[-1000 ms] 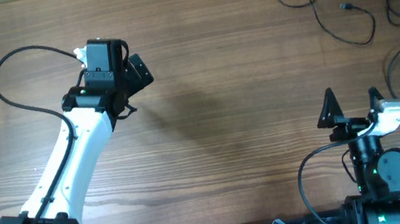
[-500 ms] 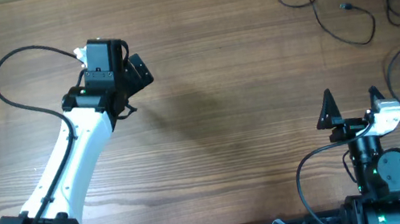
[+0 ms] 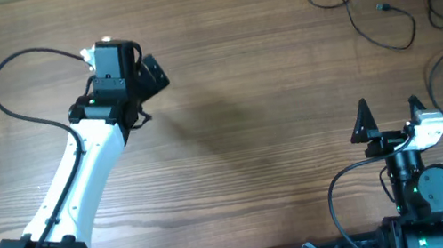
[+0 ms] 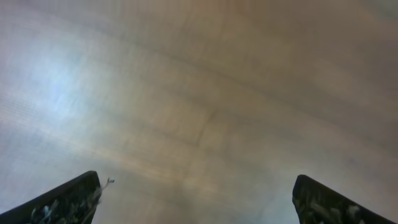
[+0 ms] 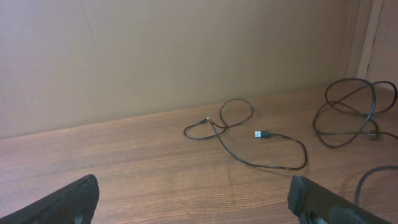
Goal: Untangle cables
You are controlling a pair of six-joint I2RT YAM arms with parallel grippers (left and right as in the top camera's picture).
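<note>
Since both pincers are standing wide apart with nothing in them, this looks to me like an assessing moment, not a grabbing one. The left gripper [image 3: 140,70] hangs over bare table [image 3: 251,137] on the far left, and all its own camera gets is blurry wood grain. The right gripper [image 5: 193,183] is parked near its base, looking out at the cables [image 3: 419,10], which all sit in the far right corner, well apart from the left arm but close to the right one.

From what I can make out there are three of them. The USB cable [image 5: 214,126] is the one furthest left, with a small loop at one end and its plug [image 5: 261,134] lying inside a bigger bend. Right of it is a coiled cable [image 5: 351,79] crossing over itself, and a third cable [image 5: 372,175] curls near the right edge. They look separate from each other, so my guess is most of the untangling is already sorted, though I can't tell if that coil has a real knot in it.

Handling-wise: thin, light, floppy cords. They'll drag and flop instead of holding any shape, and they lie flat on the wood, so the fingers need to come right down to the surface. I'd pinch at the plug or just behind it, since it's the chunkiest, stiffest bit and the least likely to slip out.
</note>
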